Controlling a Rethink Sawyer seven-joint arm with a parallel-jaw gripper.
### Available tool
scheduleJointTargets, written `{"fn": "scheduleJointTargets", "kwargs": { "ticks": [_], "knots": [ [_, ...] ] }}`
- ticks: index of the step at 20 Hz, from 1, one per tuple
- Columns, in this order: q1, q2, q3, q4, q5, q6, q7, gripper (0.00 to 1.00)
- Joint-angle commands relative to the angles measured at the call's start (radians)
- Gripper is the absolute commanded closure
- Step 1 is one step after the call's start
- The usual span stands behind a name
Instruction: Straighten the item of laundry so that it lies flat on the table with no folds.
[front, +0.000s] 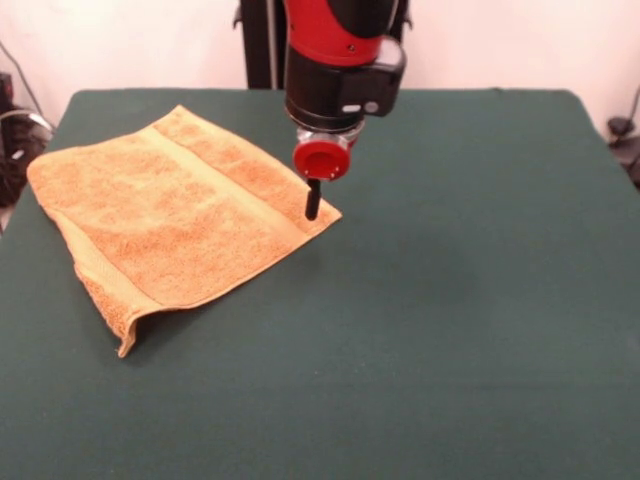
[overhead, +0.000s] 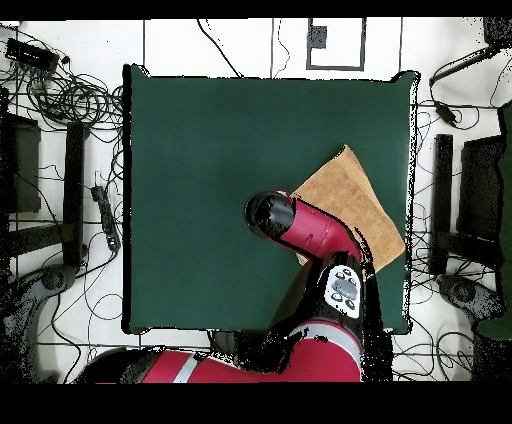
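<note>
- Currently, only one dark fingertip of the gripper shows below the red disc of the wrist; whether the jaws are apart or closed cannot be told, and no grasp is visible.
- That tip stands at the towel's corner nearest the table's middle; contact with the cloth cannot be confirmed.
- No label, brand or legible writing can be made out on the towel or arm.
- Towel position: on the table, in the front view's left half, turned diagonally to the table edges.
- Long axis: cannot be told; the outline looks roughly square, and a woven band runs parallel to the edge ending at the gripper.
- One front-facing corner lifts, showing a doubled layer at that edge.
- Open room: the felt to the front view's right and along the near side is bare; the towel's left corner lies near the table edge.
- Overhead, the arm covers part of the towel.
</note>
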Motion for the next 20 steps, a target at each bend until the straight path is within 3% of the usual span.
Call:
{"fn": "scheduleJointTargets", "kwargs": {
  "ticks": [1,5,14,20],
  "knots": [
    [0.053,0.098,0.047,0.026,0.061,0.077,0.18,0.0],
    [0.039,0.164,0.045,-0.001,0.053,0.008,0.164,0.0],
    [0.038,0.197,0.056,-0.007,0.061,-0.032,0.156,0.0],
    [0.007,0.195,0.1,0.065,0.069,-0.078,0.148,0.0]
  ]
}}
